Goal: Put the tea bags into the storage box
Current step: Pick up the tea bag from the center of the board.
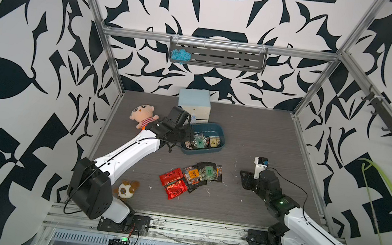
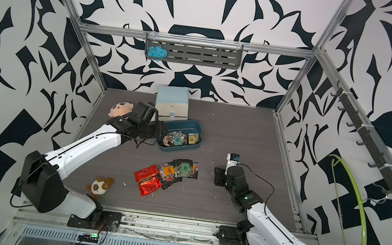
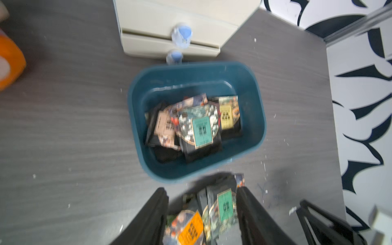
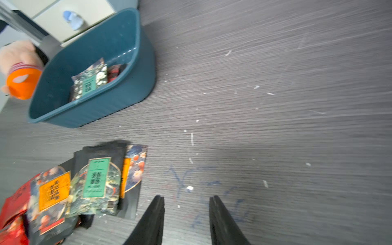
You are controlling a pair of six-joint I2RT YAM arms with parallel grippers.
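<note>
Bold black-and-white patterned walls are seen around a dark grey wood-grain surface (image 1: 252,135). Towards its back, a shallow dark teal plastic storage box (image 1: 219,131) is set just in front of a pale blue-and-white drawer cabinet (image 1: 194,105).

The task is judged to be partly done. Several small flat square tea bags in the box (image 1: 200,140) are stacked loosely, with green, yellow and pink labels showing. A larger overlapping pile of tea bags (image 1: 191,178) is left on the surface nearer the front, just in front of the box. It includes two shiny red foil sachets (image 1: 172,183), and more appear to be left than stored.

The left arm is stretched forward with its wrist raised over the box's near-left rim. The left fingers (image 3: 154,212) are spread apart and nothing is gripped between them. The right arm is folded low just beside the pile. The right fingers (image 4: 154,216) are parted over bare surface and are likewise empty.
</note>
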